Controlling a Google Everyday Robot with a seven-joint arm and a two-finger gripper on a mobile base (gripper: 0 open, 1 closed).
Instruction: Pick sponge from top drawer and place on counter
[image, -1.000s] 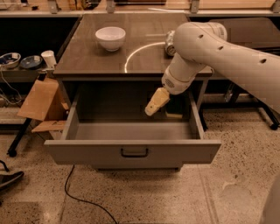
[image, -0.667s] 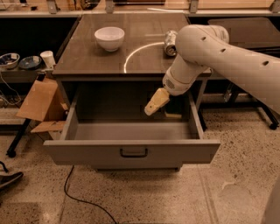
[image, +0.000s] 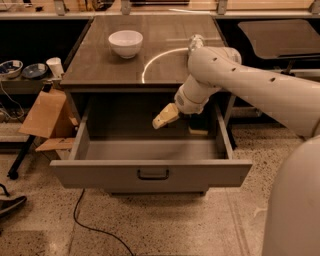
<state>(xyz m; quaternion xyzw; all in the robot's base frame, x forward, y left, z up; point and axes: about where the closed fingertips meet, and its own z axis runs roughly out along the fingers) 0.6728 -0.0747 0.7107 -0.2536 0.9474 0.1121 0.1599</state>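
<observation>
Camera view: gripper (image: 165, 116), opening untellable, inside top drawer (image: 100, 175), sponge (image: 198, 130) just beside it.

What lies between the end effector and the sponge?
Camera view: nothing but bare drawer floor; the end effector hangs in the drawer, left of the sponge.

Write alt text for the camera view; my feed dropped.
The gripper hangs over the open top drawer, close beside the sponge lying at the drawer's right rear. On the counter above stand a white bowl and, partly behind the arm, a drink can.
</observation>
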